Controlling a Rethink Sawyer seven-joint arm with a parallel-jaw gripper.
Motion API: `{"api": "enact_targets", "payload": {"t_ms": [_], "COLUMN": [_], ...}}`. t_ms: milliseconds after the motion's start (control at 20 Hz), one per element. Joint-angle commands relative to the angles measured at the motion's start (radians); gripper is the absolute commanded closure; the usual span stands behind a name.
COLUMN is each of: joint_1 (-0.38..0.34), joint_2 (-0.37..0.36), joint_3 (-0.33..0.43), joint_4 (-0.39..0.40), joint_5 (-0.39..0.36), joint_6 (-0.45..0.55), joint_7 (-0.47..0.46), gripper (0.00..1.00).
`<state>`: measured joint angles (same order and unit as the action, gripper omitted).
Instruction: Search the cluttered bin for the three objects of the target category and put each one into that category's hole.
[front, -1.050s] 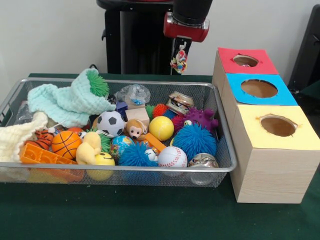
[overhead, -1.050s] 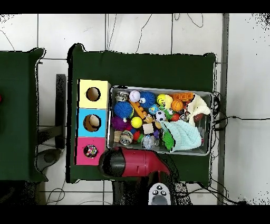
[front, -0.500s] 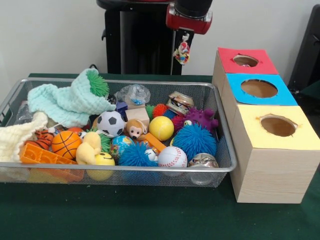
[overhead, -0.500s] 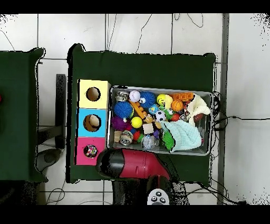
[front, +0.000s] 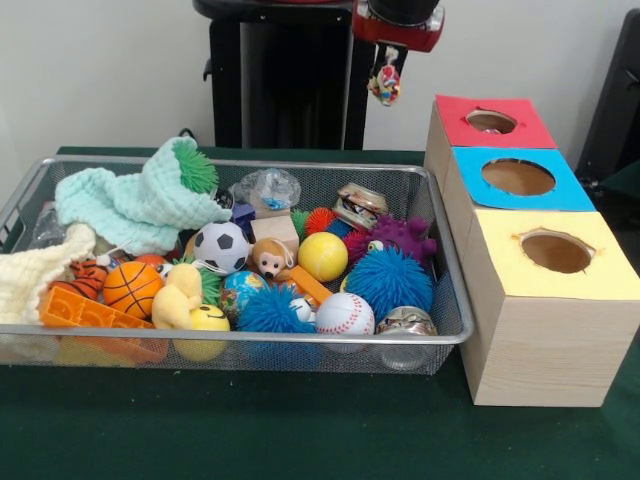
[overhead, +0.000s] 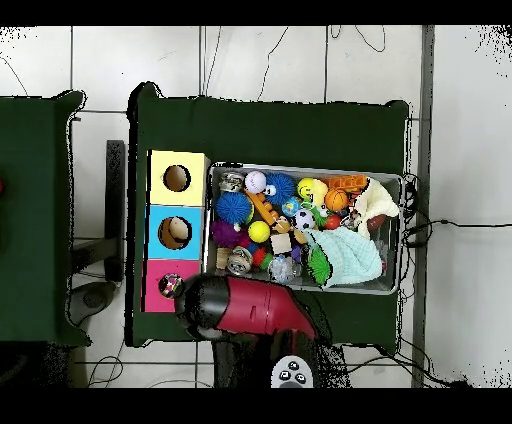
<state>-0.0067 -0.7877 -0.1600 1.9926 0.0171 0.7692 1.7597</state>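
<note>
Dangling from claw (front: 386, 68): knotted toy (front: 384, 86)

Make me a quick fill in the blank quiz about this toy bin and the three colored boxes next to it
1. The box nearest the front camera has a ____ top.
2. The gripper holds a small multicolored toy high above the ____ cloth-covered table.
3. In the wire bin, the baseball lies next to a spiky ____ ball.

Missing words: yellow; green; blue

bin (front: 250, 165) packed, 3 box holes (front: 518, 176) open
</note>
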Motion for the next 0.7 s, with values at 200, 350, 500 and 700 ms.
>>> {"api": "enact_targets", "payload": {"t_ms": [200, 350, 500, 700], "joint_1": [0.044, 0.082, 0.143, 0.213], "joint_2": [0.042, 0.064, 0.088, 0.095], "joint_3": [0.025, 0.032, 0.003, -0.035], "joint_4": [-0.141, -0.168, -0.222, -0.278], "joint_5": [0.088, 0.09, 0.019, -0.001], "joint_6": [0.112, 0.064, 0.004, 0.038], "joint_7": [0.294, 0.301, 0.289, 0.316], "gripper": [1.0, 1.0, 1.0, 1.0]}}
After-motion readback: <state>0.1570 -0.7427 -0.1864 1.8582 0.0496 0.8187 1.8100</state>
